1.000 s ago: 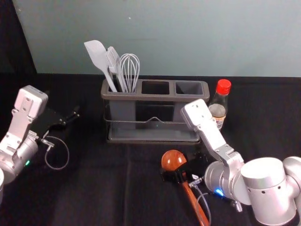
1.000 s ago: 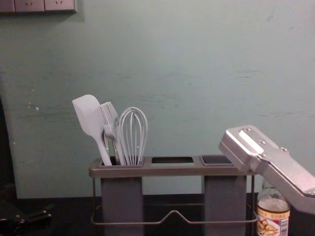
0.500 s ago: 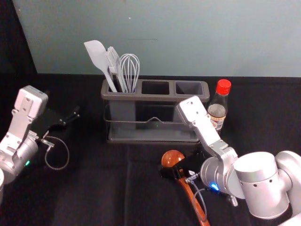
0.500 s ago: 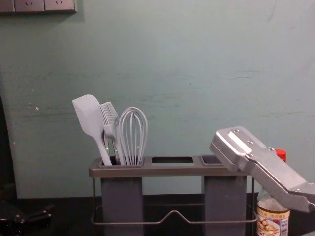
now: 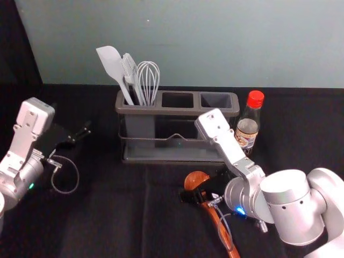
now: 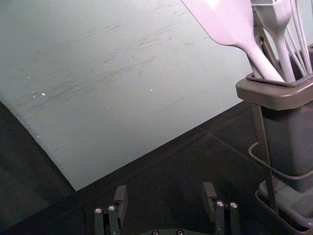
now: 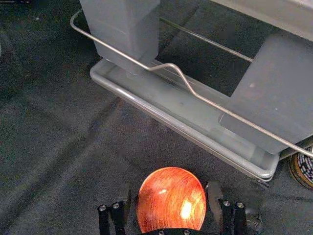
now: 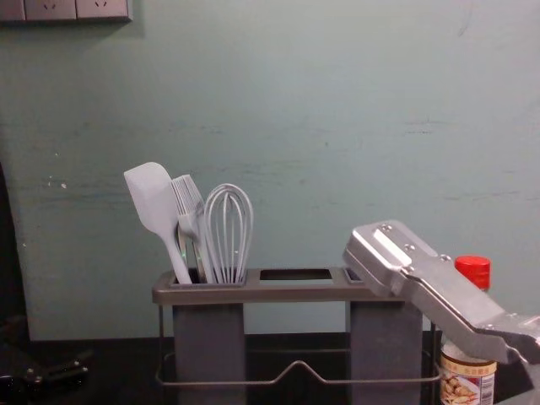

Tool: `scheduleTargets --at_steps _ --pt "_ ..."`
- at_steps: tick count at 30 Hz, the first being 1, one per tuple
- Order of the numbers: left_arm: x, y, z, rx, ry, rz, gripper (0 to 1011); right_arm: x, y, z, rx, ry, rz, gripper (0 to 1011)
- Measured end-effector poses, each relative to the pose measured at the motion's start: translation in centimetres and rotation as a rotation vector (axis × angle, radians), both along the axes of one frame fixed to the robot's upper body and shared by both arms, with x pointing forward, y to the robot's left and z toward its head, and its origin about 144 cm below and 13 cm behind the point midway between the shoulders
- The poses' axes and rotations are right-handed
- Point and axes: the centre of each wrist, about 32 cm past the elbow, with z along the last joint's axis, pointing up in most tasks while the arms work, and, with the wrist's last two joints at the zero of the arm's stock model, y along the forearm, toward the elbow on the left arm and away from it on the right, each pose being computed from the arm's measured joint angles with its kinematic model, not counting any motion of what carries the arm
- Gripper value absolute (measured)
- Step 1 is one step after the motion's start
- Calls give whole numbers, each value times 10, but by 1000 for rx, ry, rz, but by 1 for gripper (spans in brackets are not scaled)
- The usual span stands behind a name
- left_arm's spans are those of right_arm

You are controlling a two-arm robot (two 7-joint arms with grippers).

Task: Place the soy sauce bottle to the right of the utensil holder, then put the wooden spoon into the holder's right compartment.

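Looking left of the holder (image 5: 181, 112), I see a dark panel (image 5: 16, 48) at the edge of the pale green-grey wall (image 5: 215, 43). Socket plates (image 8: 51, 8) are fixed high on that wall, above and left of the holder, and small scuffs and pale specks mark its face. My left gripper (image 5: 81, 135) waits over the black cloth (image 5: 107, 220), well apart from the holder's left end, its fingers spread. The cloth runs back to the wall, with soft creases in front of the holder.

In the holder's left compartment stand the spatula (image 5: 111, 62), the brush (image 5: 129, 67) and the whisk (image 5: 148, 78), heads up; a bent wire rail (image 5: 161, 139) crosses the holder's front.

In front of the holder's right half, the wooden spoon (image 5: 194, 179) lies on the cloth, its bowl toward the holder and its handle slanting back toward me and to the right. My right gripper (image 5: 202, 189) is low over it, fingers parted on either side of the bowl, not clenched.

Just beside the holder's right end, the soy sauce bottle (image 5: 247, 129) stands upright on the cloth, red cap on, partly behind my right arm in the chest view.
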Motion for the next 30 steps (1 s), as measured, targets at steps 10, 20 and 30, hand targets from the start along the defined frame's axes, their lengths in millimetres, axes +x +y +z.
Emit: scheduleTargets --at_steps 10,20,30 --pt "0 0 0 0 0 0 1005 2 3 -1 -12 4 5 1003" --pt "0 0 0 0 0 0 1005 2 1 -2 -15 7 0 1003" --pt "0 0 0 0 0 0 1005 2 0 -3 -17 13 3 1003"
